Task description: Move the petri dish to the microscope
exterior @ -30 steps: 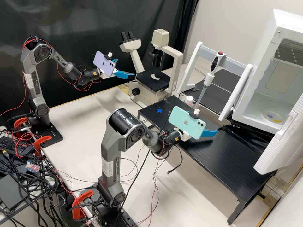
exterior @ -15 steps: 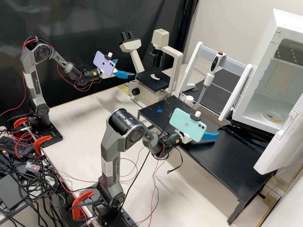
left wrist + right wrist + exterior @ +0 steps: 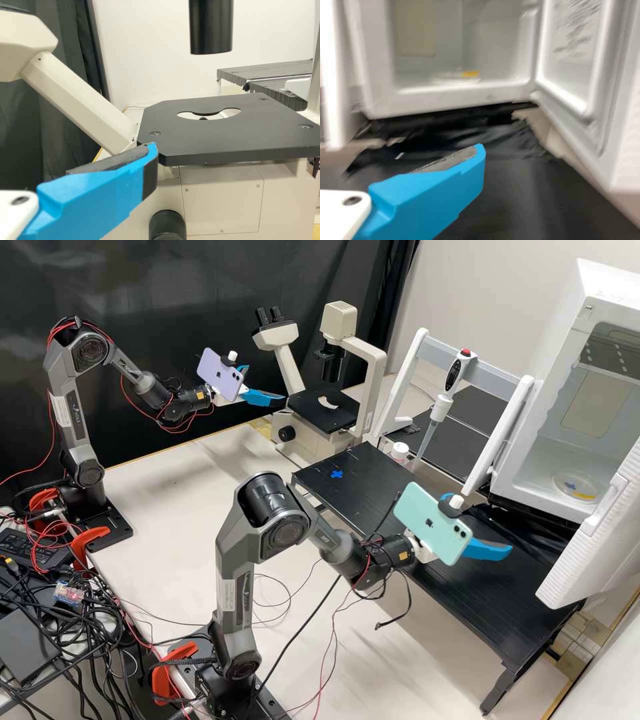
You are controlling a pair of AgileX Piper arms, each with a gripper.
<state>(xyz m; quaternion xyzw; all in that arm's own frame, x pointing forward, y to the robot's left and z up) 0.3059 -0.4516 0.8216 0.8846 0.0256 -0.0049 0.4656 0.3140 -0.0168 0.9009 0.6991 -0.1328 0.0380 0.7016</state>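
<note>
The petri dish point(image 3: 572, 485), clear with a yellow mark, lies on the floor of the white incubator; in the right wrist view the dish point(image 3: 454, 78) is blurred inside it. My right gripper point(image 3: 481, 524) is open over the black raised shelf, short of the incubator and apart from the dish. One finger of my right gripper point(image 3: 479, 155) shows close up there. The microscope point(image 3: 320, 410) stands at the back, its black stage point(image 3: 225, 142) seen from the side. My left gripper point(image 3: 267, 383) hangs open beside that stage; the left gripper point(image 3: 151, 152) has one finger near its corner.
The incubator door point(image 3: 593, 553) stands open at the right, over the black shelf point(image 3: 467, 603). A pipette point(image 3: 441, 400) hangs on a white rack behind the shelf, near a small white-capped bottle point(image 3: 399, 452). Loose cables trail around the right arm.
My right gripper has moved along the black shelf toward the incubator side, and its arm has stretched farther out. My left arm, the dish and the microscope have kept their places.
</note>
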